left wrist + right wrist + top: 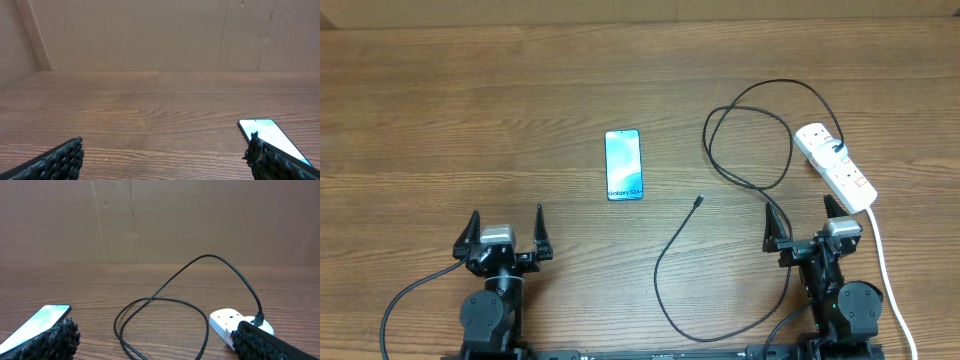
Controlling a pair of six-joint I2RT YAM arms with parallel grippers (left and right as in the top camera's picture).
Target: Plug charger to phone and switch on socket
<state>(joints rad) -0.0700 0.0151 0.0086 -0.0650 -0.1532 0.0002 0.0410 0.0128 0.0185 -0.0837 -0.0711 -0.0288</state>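
Observation:
The phone (623,165) lies flat mid-table, blue screen up, "Galaxy" text at its near end. It also shows in the left wrist view (270,136) and the right wrist view (35,322). The charger cable (752,150) loops on the right; its connector tip (697,202) lies free right of the phone, its black plug (837,150) sits in the socket (835,168). The cable loop (165,315) and the socket (227,321) show in the right wrist view. My left gripper (506,226) is open and empty near the front edge. My right gripper (800,221) is open and empty near the socket.
The socket's thick white cord (885,270) runs down the right side past my right arm. A brown wall (160,35) stands behind the table's far edge.

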